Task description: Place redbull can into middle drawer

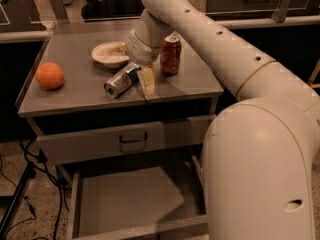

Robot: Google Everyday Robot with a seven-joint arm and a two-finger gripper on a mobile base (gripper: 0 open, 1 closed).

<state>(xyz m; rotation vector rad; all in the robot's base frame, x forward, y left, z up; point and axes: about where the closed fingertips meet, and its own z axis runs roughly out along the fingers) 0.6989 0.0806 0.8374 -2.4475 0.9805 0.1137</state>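
The redbull can [120,81] is a slim silver and blue can lying on its side on the grey cabinet top [75,94], shiny end toward the front left. My gripper [145,85] hangs down from the arm right beside the can's right side, at its upper end, low over the cabinet top. The middle drawer [127,201] is pulled open below, a wide shallow grey tray with a bare floor, well under and in front of the can.
A red soda can [170,54] stands upright just right of the gripper. A white bowl [110,53] sits behind the redbull can. An orange [49,75] lies at the left. The shut top drawer front [132,139] has a dark loop handle. My arm's bulk fills the right side.
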